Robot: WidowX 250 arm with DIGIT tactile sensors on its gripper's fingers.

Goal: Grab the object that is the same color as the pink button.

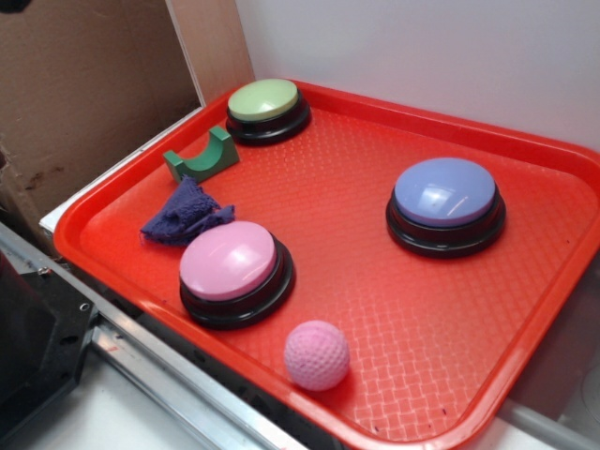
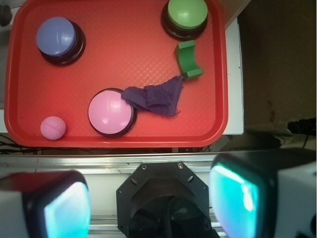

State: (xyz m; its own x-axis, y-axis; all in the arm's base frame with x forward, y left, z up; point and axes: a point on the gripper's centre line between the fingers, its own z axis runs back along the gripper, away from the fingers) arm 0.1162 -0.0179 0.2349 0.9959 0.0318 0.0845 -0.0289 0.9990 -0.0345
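A small light-pink dimpled ball (image 1: 317,354) (image 2: 53,128) lies near the front edge of the red tray (image 1: 375,281) (image 2: 124,54). Just behind and left of it stands the pink button (image 1: 230,267) (image 2: 110,112), a glossy pink dome on a black base. My gripper (image 2: 151,201) hovers high above the robot's base, off the tray's front edge, and does not show in the exterior view. Its teal-padded fingers (image 2: 67,210) stand wide apart with nothing between them. The ball is well away from the jaws, up and to the left in the wrist view.
A lavender-blue button (image 1: 444,202) (image 2: 57,37) and a pale green button (image 1: 265,105) (image 2: 185,15) also sit on the tray. A green arch block (image 1: 202,157) (image 2: 188,58) and a crumpled purple cloth (image 1: 183,214) (image 2: 156,96) lie near the pink button. Cardboard (image 1: 84,84) stands at the left.
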